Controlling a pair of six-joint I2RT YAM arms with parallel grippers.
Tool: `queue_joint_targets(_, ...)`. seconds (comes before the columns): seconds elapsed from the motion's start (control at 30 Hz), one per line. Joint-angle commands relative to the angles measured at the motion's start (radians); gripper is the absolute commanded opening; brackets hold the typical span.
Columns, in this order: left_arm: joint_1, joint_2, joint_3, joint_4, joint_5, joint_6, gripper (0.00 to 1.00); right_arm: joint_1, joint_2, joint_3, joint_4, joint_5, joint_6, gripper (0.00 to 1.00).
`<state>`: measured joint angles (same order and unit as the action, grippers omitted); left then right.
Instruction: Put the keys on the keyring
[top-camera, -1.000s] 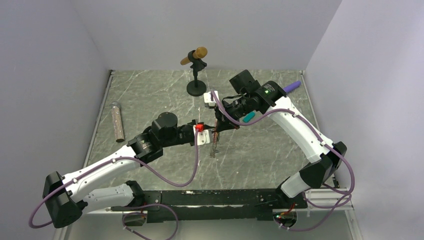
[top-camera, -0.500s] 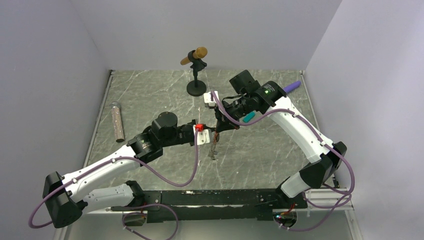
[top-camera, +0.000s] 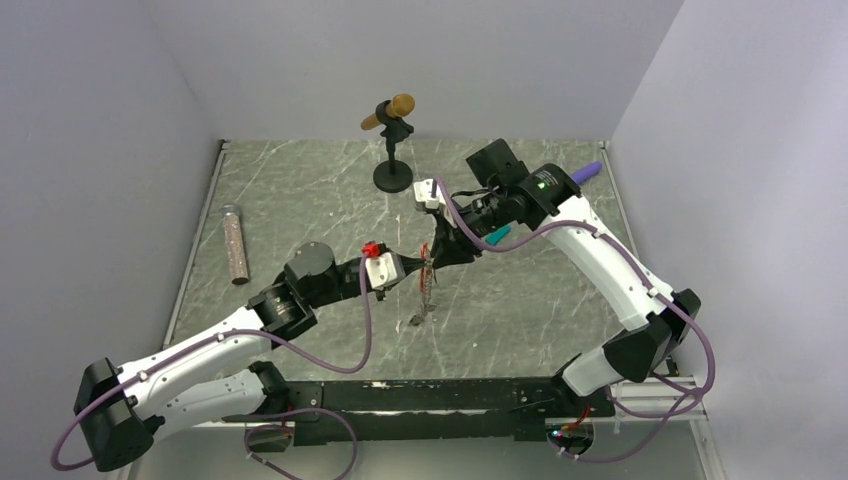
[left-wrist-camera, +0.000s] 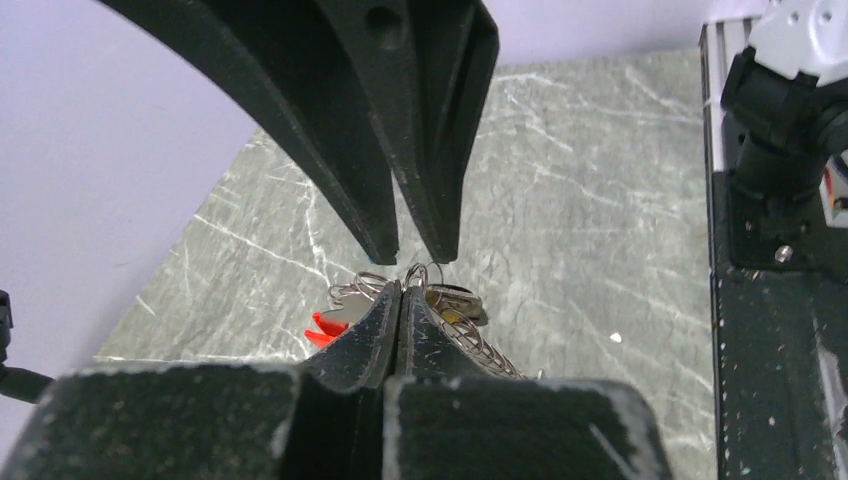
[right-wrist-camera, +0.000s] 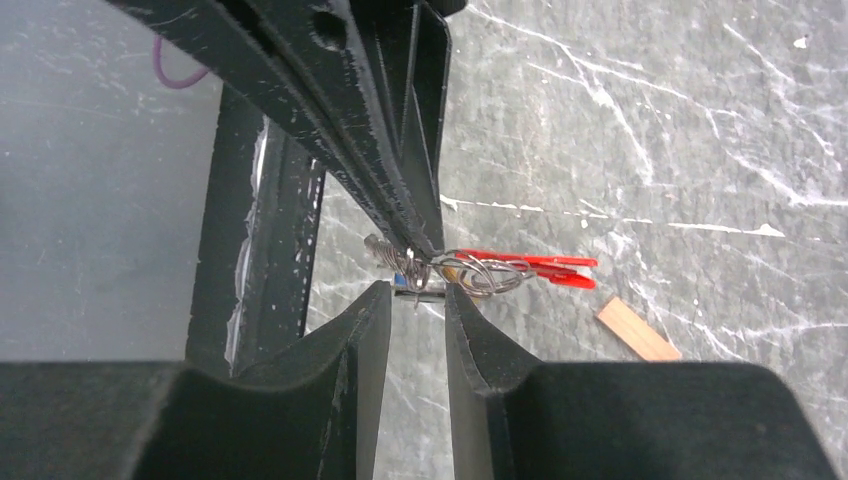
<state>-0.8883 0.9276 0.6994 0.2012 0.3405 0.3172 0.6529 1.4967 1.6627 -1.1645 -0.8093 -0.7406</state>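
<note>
The keyring hangs in mid-air between my two grippers (top-camera: 429, 268). Its red clip (right-wrist-camera: 545, 265), silvery rings (right-wrist-camera: 480, 270) and a blue tag (right-wrist-camera: 408, 280) show in the right wrist view. The left wrist view shows the red clip (left-wrist-camera: 322, 326), a yellowish tag (left-wrist-camera: 455, 300) and the chain (left-wrist-camera: 490, 350). My left gripper (left-wrist-camera: 400, 290) is shut on a ring of the bunch. My right gripper (right-wrist-camera: 418, 292) is open, its tips on either side of the bunch's end. The chain hangs free above the table (top-camera: 416, 318). I cannot make out the black-headed keys.
A loose tan block (right-wrist-camera: 638, 328) lies on the marble table (top-camera: 300, 190) under the bunch. A teal block (top-camera: 497, 236) sits by the right arm. A microphone stand (top-camera: 392, 176) stands at the back, a glass tube (top-camera: 237, 243) lies on the left, and a purple object (top-camera: 586, 172) lies far right.
My left arm has drawn back to the left and nearer. The keyring has shifted with it and its chain now hangs lower. The right gripper has shifted slightly right.
</note>
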Motion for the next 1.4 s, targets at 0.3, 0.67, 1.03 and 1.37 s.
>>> queue_joint_targets(0.3, 0.064, -0.054, -0.129, 0.463, -0.051, -0.383, 0.00, -0.014, -0.054, -0.002, -0.002, -0.130, -0.031, 0.24)
queue_joint_targets(0.67, 0.078, 0.001, -0.301, 0.883, -0.155, -0.668, 0.00, -0.040, -0.051, 0.008, 0.030, -0.160, 0.013, 0.24)
queue_joint_targets(1.03, 0.087, 0.178, -0.366, 1.325, -0.155, -0.805, 0.00, -0.078, -0.017, 0.046, 0.120, -0.258, 0.132, 0.31)
queue_joint_targets(1.37, 0.091, 0.159, -0.318, 1.224, -0.115, -0.727, 0.00, -0.097, -0.045, 0.020, 0.178, -0.189, 0.193, 0.34)
